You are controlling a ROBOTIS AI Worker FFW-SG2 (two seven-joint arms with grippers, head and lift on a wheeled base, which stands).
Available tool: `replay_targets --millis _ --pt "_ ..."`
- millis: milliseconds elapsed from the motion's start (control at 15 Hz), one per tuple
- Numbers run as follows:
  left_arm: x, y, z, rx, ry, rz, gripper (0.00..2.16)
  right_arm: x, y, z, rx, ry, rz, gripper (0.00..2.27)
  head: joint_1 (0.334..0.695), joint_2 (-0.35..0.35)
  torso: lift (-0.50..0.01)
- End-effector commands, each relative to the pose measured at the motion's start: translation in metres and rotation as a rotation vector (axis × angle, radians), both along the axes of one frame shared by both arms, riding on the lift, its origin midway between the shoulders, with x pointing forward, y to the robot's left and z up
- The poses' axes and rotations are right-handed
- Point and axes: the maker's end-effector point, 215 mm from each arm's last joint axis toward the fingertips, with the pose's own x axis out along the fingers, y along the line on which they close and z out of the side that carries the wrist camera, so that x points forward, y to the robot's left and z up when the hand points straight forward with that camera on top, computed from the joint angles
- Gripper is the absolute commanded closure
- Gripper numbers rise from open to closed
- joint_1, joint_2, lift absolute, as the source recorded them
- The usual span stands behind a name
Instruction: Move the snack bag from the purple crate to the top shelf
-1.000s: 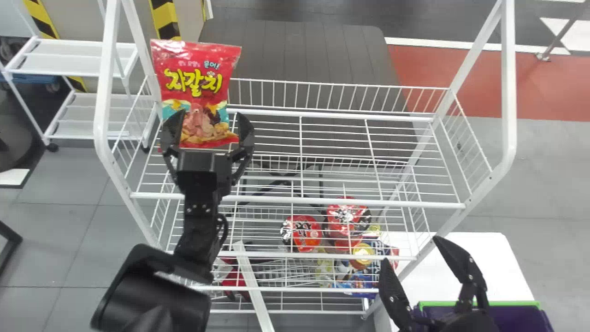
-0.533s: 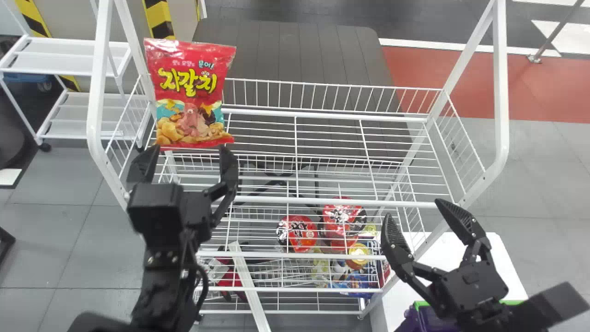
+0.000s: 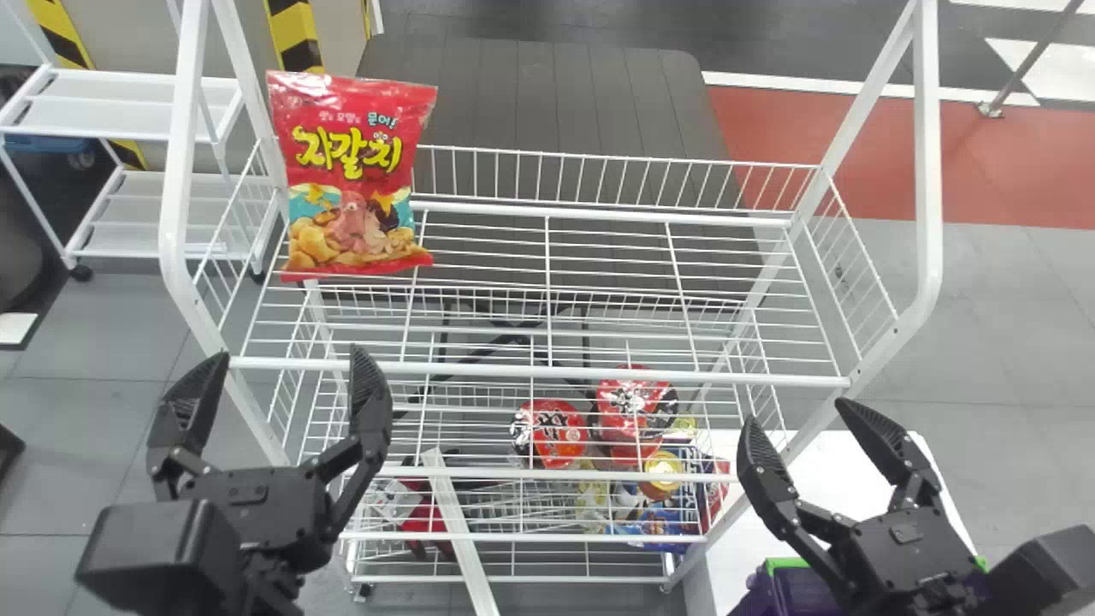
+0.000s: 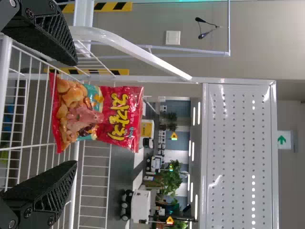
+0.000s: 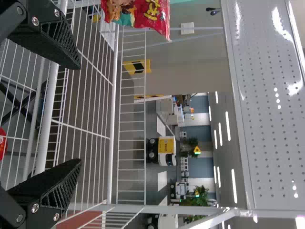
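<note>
The red snack bag (image 3: 351,175) stands upright at the left end of the top shelf (image 3: 599,257), against its back left corner. My left gripper (image 3: 278,385) is open in front of the shelf's left front, apart from the bag. In the left wrist view the bag (image 4: 95,114) stands beyond the open left gripper (image 4: 76,113). My right gripper (image 3: 804,428), also open and holding nothing, is at the rack's right front, above the purple crate (image 3: 774,590). The right wrist view has the right gripper (image 5: 81,114) and part of the bag (image 5: 143,13).
Red-lidded cups (image 3: 556,432) and other packages (image 3: 663,522) lie on lower rack shelves. White posts (image 3: 928,171) frame the rack on both sides. A white table (image 3: 727,556) is under the right arm; a white cart (image 3: 128,107) stands behind left.
My left gripper has drawn back from the bag, toward the front left, leaving it on the shelf. The right gripper has come further into view and shifted slightly right.
</note>
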Motion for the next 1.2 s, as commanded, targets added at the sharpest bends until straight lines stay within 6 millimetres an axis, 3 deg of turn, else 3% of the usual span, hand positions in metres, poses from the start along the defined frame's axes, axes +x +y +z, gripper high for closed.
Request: replay_targets --millis 0,200,600,1133 --pt "-0.010 -0.004 -0.012 -0.004 0.018 -0.009 0.08 -0.006 -0.001 0.003 0.009 0.011 -0.007 0.13 0.695 -0.117 0.004" --pt "-0.022 -0.015 -0.031 -0.010 0.038 -0.023 0.08 -0.015 0.006 0.005 0.020 0.046 0.004 0.13 0.695 -0.128 0.004" --pt "-0.026 -0.033 -0.039 -0.005 0.071 -0.047 0.08 -0.019 0.025 0.031 0.021 0.028 0.043 0.13 0.695 -0.147 0.004" --pt "-0.026 -0.036 -0.040 0.005 0.082 -0.044 0.08 -0.021 0.032 0.033 0.030 0.024 0.063 0.14 0.695 -0.140 0.004"
